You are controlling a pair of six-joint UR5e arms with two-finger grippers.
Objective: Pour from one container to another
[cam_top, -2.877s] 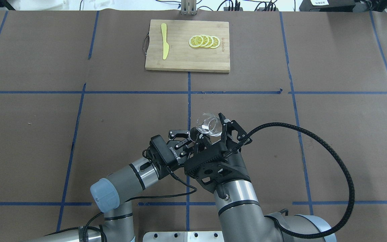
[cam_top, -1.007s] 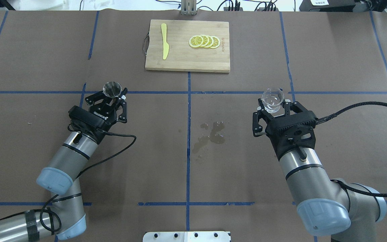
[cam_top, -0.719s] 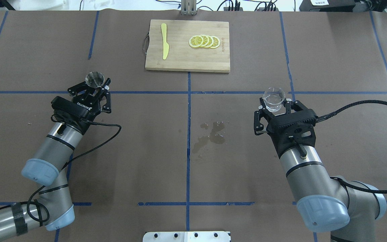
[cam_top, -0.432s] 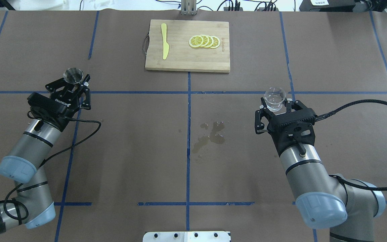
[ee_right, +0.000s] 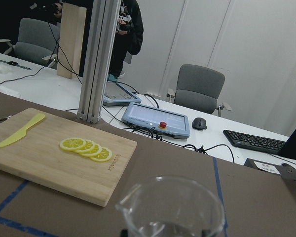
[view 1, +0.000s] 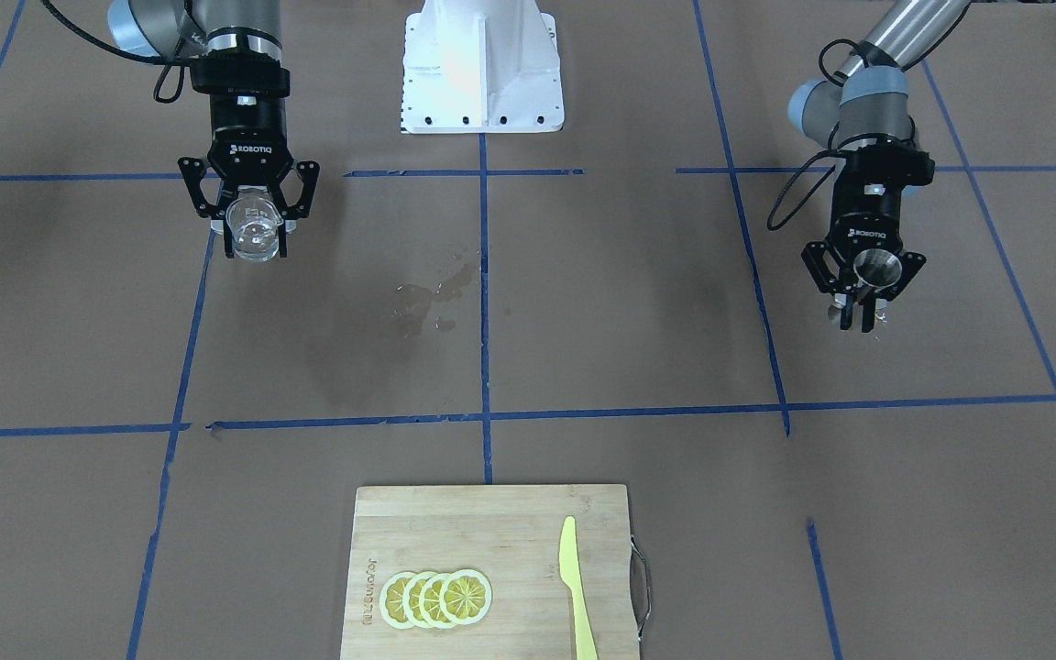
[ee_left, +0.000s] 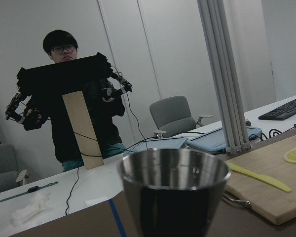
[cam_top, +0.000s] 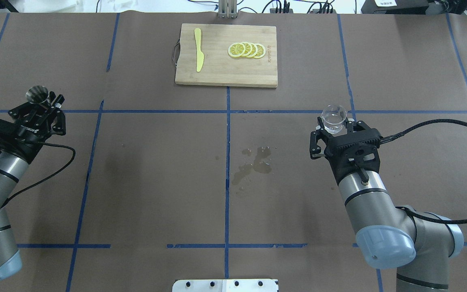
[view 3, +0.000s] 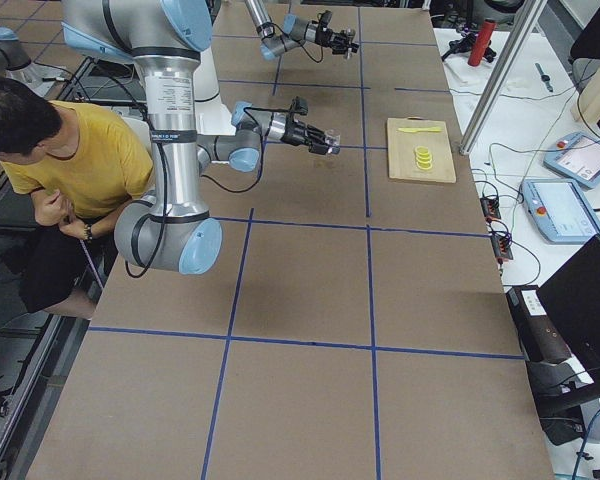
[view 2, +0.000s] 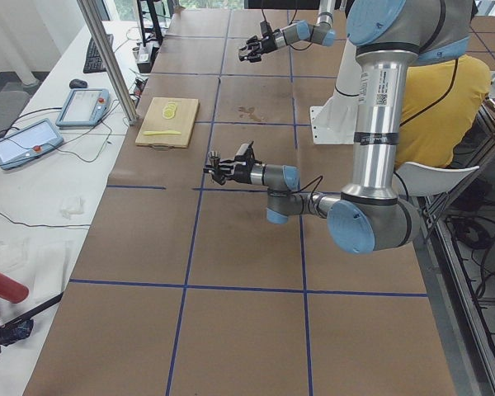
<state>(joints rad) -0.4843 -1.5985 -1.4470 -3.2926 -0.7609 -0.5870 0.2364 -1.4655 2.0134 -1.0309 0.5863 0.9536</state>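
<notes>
The clear glass cup (cam_top: 334,119) stands upright between the fingers of my right gripper (cam_top: 335,126), which is shut on it at the table's right. It also fills the bottom of the right wrist view as the cup (ee_right: 172,210), with almost nothing visible inside. The steel jigger (cam_top: 37,94) is held upright in my left gripper (cam_top: 41,104), shut on its waist, far out on the left. Its open upper cone, the jigger (ee_left: 175,190), looms in the left wrist view. In the front view the cup (view 1: 253,227) and jigger (view 1: 876,267) are about half the picture's width apart.
A wet spill (cam_top: 253,163) darkens the paper at the table's middle. A wooden cutting board (cam_top: 217,75) lies at the far centre with lemon slices (cam_top: 246,50) and a yellow plastic knife (cam_top: 198,54). Operators stand and sit beyond the table's edges.
The two grippers, earlier together at the centre with the cup tipped over the jigger, have parted. The left arm has kept swinging left with the jigger; the right arm moved out to the right.
</notes>
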